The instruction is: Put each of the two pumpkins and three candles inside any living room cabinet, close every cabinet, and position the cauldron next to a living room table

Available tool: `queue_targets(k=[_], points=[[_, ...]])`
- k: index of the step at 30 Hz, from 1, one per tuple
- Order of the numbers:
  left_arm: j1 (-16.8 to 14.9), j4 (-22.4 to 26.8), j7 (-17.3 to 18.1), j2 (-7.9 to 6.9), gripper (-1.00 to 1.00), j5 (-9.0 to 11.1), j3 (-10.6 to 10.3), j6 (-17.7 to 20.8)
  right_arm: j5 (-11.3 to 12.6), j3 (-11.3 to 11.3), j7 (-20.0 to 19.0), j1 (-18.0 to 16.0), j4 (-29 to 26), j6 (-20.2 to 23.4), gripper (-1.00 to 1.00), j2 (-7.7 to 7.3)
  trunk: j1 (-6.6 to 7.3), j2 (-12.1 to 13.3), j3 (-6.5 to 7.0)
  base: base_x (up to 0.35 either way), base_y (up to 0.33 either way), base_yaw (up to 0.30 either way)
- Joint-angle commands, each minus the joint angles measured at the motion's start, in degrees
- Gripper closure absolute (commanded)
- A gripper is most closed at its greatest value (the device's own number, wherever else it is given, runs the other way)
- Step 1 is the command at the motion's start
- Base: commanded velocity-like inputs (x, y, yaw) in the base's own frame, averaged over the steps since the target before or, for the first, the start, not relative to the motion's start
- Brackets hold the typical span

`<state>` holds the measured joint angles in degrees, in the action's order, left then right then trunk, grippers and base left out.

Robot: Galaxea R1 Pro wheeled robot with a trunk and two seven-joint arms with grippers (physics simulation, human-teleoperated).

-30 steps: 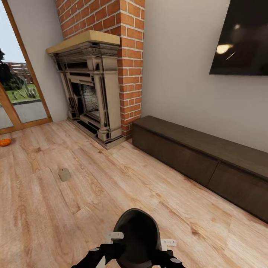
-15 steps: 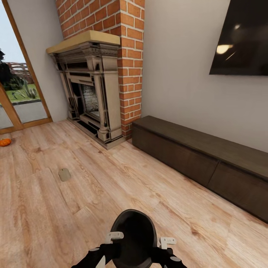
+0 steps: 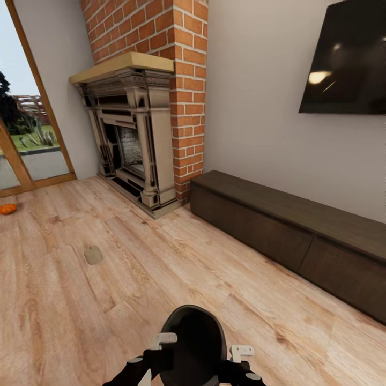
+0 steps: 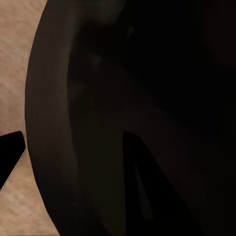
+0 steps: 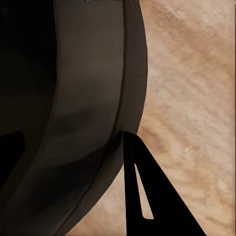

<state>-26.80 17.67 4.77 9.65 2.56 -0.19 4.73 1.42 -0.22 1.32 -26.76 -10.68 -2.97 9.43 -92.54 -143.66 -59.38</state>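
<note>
Whole view has shifted slightly since a second ago, so the robot is straightening up on the spot: both grippers pinch the cauldron (image 3: pixel 194 343) rim, cabinet (image 3: pixel 289 236) closed, pumpkin (image 3: pixel 7 208) and candle (image 3: pixel 93 254) still floor-bound.

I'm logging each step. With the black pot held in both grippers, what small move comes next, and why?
Probably keep straightening up on the spot to lift the cauldron: both grippers clamp its rim, while ahead lie only the closed cabinet, a candle and a pumpkin.
</note>
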Motion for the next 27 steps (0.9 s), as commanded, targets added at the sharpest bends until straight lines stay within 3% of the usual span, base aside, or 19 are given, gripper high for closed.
queue_targets(k=[1, 10, 14, 27], points=[[0.01, 0.09, 0.24, 0.01, 1.0, 0.51, -0.15, 0.37, 0.51, 0.48, -0.08, -0.04, -0.03, -0.18, 1.0, 0.05, 0.04, -0.01, 0.18, 0.0, 0.0, 0.0], [0.0, 0.09, 0.24, 0.01, 1.0, 0.51, -0.16, 0.37, 0.51, 0.48, -0.07, -0.04, -0.05, -0.19, 1.0, 0.0, 0.27, 0.12, 2.18, 0.0, 0.0, 0.0], [0.0, 0.09, 0.24, 0.01, 1.0, 0.51, -0.16, 0.37, 0.51, 0.48, -0.08, -0.04, -0.05, -0.19, 1.0, 0.04, 0.27, 0.12, 2.18, 0.0, 0.0, 0.0], [0.0, 0.09, 0.24, 0.01, 1.0, 0.5, -0.16, 0.37, 0.52, 0.48, -0.09, -0.04, -0.15, -0.45, 1.0, -0.03, 0.61, 0.29, 5.06, 0.0, 0.0, 0.0]])
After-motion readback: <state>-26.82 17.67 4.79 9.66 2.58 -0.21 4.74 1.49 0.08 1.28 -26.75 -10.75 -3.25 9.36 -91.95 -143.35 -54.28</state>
